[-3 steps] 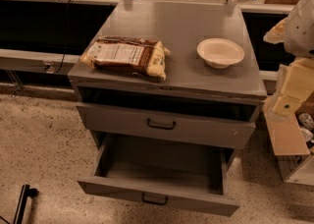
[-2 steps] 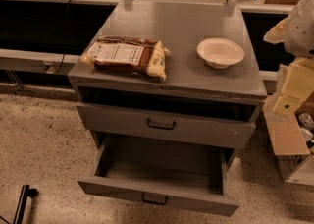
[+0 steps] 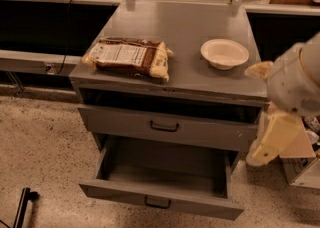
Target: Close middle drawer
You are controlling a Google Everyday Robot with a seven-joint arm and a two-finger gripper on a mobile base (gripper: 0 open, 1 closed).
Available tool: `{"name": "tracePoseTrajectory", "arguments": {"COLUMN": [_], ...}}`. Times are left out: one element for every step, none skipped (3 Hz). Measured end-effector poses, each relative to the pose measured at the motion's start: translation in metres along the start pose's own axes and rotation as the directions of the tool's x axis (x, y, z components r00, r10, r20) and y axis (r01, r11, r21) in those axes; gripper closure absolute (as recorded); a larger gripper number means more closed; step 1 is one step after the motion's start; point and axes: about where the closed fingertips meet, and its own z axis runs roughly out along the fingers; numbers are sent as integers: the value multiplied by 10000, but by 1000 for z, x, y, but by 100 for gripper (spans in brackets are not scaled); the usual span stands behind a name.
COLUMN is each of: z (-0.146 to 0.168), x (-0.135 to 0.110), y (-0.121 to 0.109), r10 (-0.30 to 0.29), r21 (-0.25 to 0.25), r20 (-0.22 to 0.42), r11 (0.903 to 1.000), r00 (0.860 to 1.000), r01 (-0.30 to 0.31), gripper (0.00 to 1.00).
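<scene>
The middle drawer (image 3: 160, 199) is pulled well out at the bottom of the grey cabinet. Its deep tray is empty and its low front panel carries a small dark wire handle (image 3: 157, 203). Above it is a taller grey drawer front (image 3: 165, 128), pushed in, with its own handle. My arm, with white and cream housings, is at the right edge of the view. The gripper (image 3: 270, 142) hangs beside the cabinet's right side, level with the upper drawer front and apart from the open drawer.
On the cabinet top (image 3: 185, 27) lie a brown-and-white snack bag (image 3: 129, 57) at the left and a white bowl (image 3: 224, 53) at the right. A cardboard box (image 3: 300, 167) stands on the floor at the right. A black pole (image 3: 22, 207) is at the lower left.
My arm has come down and a little to the left, toward the cabinet's right side. The drawer, bag and bowl have not moved.
</scene>
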Motion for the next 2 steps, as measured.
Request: {"name": "tracePoseTrajectory", "arguments": {"z": [62,83], "x": [6,15], "y": [43,53], "r10": [-28,-118], "r21": [-358,-225], "r20": [1455,1571], "r11": [9993,9996], "r00": [9894,9875], "r01": [81,155], "gripper": [0,0]}}
